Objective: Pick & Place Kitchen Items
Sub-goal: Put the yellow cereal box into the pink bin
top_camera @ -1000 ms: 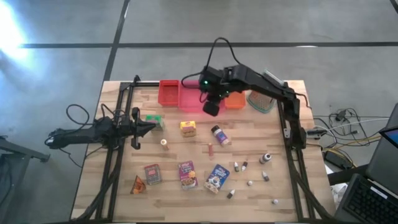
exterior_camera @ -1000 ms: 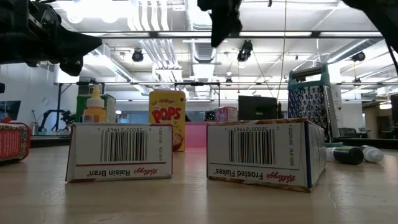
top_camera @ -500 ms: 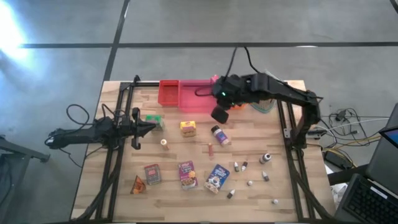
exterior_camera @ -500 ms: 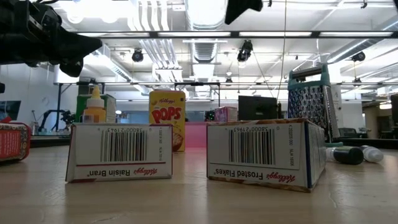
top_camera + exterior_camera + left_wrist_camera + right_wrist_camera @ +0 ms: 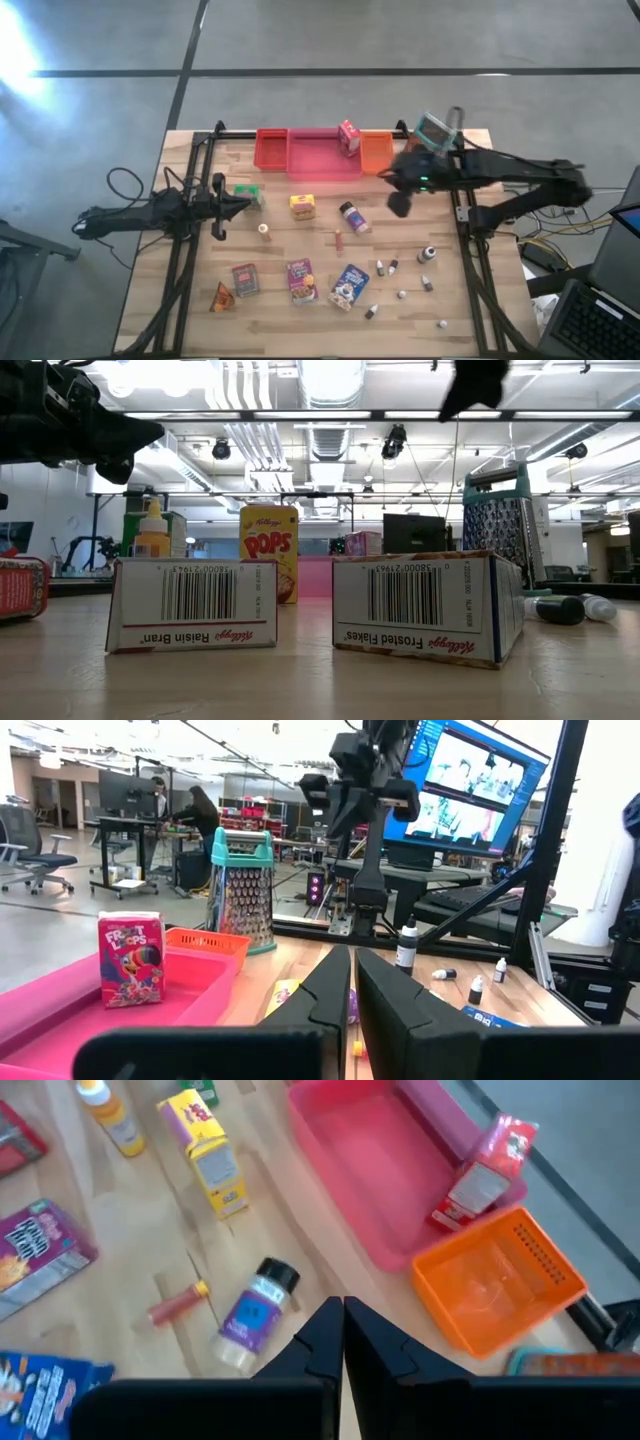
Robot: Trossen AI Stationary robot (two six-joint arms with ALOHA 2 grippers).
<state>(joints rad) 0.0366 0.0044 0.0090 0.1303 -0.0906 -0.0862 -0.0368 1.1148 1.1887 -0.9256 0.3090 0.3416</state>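
Toy groceries lie scattered on the wooden table (image 5: pixel 470 330): a green box (image 5: pixel 248 192), a yellow box (image 5: pixel 302 206), a jar (image 5: pixel 352 216), red (image 5: pixel 244 280), purple (image 5: pixel 300 280) and blue (image 5: pixel 349 285) boxes, an orange wedge (image 5: pixel 221 297) and several tiny bottles (image 5: pixel 385 266). A pink cereal box (image 5: pixel 349 137) stands upright on the floor of the pink tray (image 5: pixel 318 160). My right gripper (image 5: pixel 398 205) hangs shut and empty above the table, right of the jar. My left gripper (image 5: pixel 240 203) rests shut and empty at the left, beside the green box.
A red tray (image 5: pixel 272 148), the pink tray and an orange tray (image 5: pixel 376 152) line the far edge, with a metal grater (image 5: pixel 432 130) at the far right. Black arm frames (image 5: pixel 180 270) run along both sides. Bare wood lies between the yellow box and the trays.
My right gripper has swung from above the pink tray toward the table's right edge, sinking a little and turning. The pink cereal box, hidden under the arm a second ago, now shows standing in the pink tray.
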